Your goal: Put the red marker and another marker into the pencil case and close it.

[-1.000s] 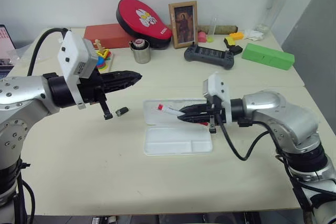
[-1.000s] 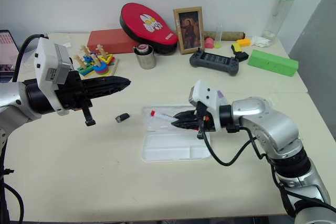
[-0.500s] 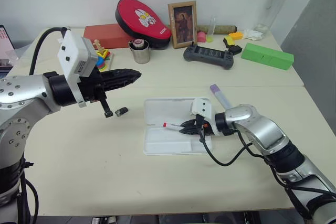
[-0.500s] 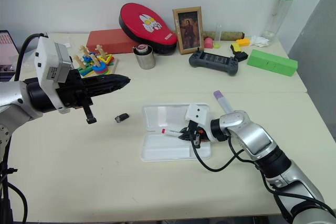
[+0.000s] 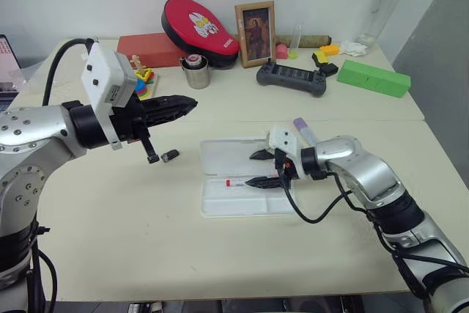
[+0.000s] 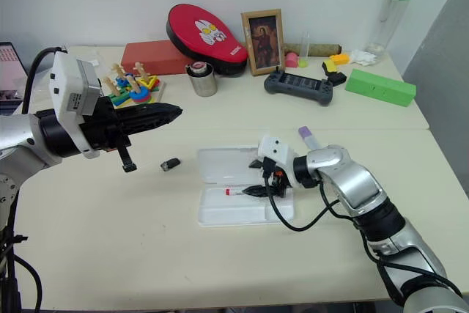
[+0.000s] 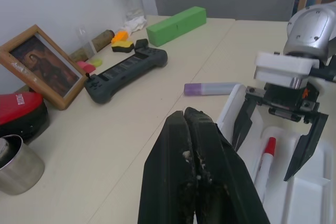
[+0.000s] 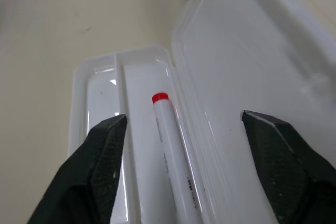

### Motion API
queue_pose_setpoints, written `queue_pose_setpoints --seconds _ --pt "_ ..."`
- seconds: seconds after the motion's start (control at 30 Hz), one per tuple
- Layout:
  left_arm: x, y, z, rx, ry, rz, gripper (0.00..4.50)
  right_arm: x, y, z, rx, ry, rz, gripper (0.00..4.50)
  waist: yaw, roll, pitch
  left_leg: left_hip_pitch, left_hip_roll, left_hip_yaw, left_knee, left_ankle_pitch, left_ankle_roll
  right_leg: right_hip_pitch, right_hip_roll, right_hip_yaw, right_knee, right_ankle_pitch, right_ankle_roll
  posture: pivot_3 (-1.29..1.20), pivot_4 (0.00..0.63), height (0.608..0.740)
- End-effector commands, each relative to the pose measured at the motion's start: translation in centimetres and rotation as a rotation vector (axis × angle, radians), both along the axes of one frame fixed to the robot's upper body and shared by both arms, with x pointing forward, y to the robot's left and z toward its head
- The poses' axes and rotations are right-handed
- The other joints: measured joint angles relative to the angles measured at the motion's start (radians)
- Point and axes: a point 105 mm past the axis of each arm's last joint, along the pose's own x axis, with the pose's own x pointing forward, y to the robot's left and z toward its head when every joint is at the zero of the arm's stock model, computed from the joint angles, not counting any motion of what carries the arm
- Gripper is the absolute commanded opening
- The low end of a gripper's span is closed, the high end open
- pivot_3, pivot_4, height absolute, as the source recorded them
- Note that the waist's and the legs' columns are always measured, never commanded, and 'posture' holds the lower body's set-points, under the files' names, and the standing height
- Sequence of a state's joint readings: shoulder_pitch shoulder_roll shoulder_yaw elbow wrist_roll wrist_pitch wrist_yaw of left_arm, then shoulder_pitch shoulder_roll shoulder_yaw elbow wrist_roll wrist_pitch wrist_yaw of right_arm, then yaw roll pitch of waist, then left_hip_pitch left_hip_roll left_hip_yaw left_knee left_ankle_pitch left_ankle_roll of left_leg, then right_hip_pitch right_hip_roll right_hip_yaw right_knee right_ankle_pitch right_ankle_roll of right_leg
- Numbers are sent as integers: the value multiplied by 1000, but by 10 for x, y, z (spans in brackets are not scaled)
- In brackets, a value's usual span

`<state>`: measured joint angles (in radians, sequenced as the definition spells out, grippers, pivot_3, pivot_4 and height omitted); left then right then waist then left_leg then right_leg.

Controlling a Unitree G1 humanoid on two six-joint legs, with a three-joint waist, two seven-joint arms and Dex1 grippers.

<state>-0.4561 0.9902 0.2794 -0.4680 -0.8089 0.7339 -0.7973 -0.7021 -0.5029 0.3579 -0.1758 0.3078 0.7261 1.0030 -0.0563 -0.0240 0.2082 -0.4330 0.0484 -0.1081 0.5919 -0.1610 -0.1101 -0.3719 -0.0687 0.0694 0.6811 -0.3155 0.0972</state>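
right end effector [image 5: 265, 168] has just released; head views show the red marker [image 5: 238, 182] now in the open case [image 5: 220, 153], purple marker [image 5: 304, 130] waiting on the table [image 5: 110, 225]. left wrist: left end effector [image 7: 195, 129] clenched, empty. right wrist: marker in a tray compartment.

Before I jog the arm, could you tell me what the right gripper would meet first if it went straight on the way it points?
Probably the red marker lying in the open pencil case: the right gripper stands open astride it, angled down into the tray. Depth is unclear.
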Motion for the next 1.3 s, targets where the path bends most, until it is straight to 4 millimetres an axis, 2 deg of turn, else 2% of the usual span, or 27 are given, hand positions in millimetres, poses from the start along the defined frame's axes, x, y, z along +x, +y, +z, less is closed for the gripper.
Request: queue_pose_setpoints --seconds 0.03,0.13,0.2,0.27,0.33,0.47,0.57,0.77,1.3 --pt "-4 -3 8 0 -44 -18 0 -13 -2 42 109 -38 50 4492 0 0 0 0 0 0 0 0 0 0 0 0 0 0 0 0 150 740" --pt "-5 -3 7 -1 -40 -24 0 -16 -6 59 159 -28 49 4492 0 0 0 0 0 0 0 0 0 0 0 0 0 0 0 0 150 740" --pt "-5 -1 7 3 -39 -18 0 -10 -11 81 229 -49 19 4492 0 0 0 0 0 0 0 0 0 0 0 0 0 0 0 0 150 740" --pt "-5 1 6 5 -37 -13 0 3 -18 98 278 -79 -50 4492 0 0 0 0 0 0 0 0 0 0 0 0 0 0 0 0 150 740" --pt "-5 1 6 5 -37 -13 0 25 -28 104 281 -108 -174 4492 0 0 0 0 0 0 0 0 0 0 0 0 0 0 0 0 150 740" --pt "-6 -1 5 3 -38 -15 0 74 -58 89 188 -154 -472 4492 -1 0 0 0 0 0 0 0 0 0 0 0 0 0 0 0 150 740" --pt "-5 -1 4 3 -40 -14 0 93 -74 68 88 -183 -587 4492 1 0 0 0 0 0 0 0 0 0 0 0 0 0 0 0 150 740" --pt "-5 0 2 12 -38 -5 0 107 -92 29 -53 -218 -675 4492 -1 0 0 -1 0 1 -2 0 0 -2 0 0 0 0 0 0 150 740" --pt "-5 -2 2 15 -41 -11 0 126 -128 -16 -114 -91 -872 4492 -2 0 0 -1 0 0 -2 0 0 -1 0 0 0 0 0 0 150 740"
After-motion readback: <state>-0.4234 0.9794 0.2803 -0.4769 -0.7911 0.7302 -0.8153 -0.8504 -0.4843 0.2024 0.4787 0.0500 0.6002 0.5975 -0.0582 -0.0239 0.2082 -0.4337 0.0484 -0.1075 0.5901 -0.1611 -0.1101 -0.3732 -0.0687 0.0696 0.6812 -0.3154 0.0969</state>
